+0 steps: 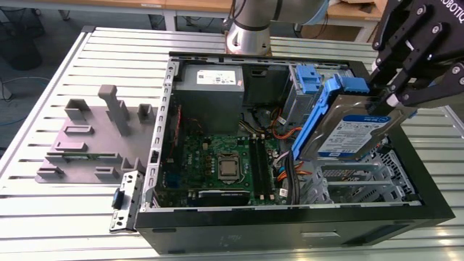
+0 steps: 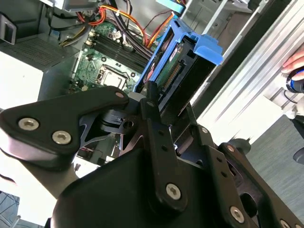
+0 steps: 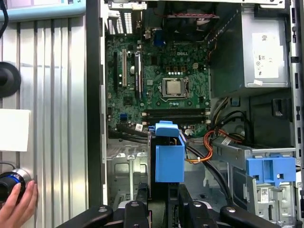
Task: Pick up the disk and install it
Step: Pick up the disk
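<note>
The open computer case (image 1: 290, 217) held a green motherboard (image 1: 217, 157) on its floor. Over the case, toward the exterior view's right, the gripper (image 1: 388, 100) was clamped on the tilted disk (image 1: 348, 130). Farther back inside sat a blue bracket (image 1: 308, 81) and the grey power-supply box (image 1: 210, 81)

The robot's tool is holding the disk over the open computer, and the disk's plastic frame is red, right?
Not quite: the frame is blue, not red, as the exterior view shows. The tool does hold the disk over the open computer.
</note>
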Controlling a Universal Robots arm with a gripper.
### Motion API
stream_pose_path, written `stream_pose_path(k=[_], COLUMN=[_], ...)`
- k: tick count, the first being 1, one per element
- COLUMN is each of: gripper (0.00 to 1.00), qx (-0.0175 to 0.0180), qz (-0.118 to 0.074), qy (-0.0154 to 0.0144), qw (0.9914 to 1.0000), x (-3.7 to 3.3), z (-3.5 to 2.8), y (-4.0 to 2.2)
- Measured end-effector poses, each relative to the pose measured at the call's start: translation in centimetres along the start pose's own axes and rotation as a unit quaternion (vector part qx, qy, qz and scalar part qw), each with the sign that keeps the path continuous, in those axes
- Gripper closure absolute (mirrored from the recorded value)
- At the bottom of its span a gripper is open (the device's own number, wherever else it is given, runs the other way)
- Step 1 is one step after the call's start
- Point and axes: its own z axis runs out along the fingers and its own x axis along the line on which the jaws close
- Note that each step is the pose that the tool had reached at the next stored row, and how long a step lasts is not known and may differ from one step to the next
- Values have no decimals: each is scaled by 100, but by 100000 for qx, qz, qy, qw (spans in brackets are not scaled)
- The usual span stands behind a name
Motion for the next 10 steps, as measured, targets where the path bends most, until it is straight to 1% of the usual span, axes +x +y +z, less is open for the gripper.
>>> stream_pose_path(k=[6, 10], gripper=[65, 65], qx=[1, -16], qz=[39, 78], qy=[-14, -9], qw=[100000, 100000], x=[90, 134], z=[2, 3], y=[-35, -70])
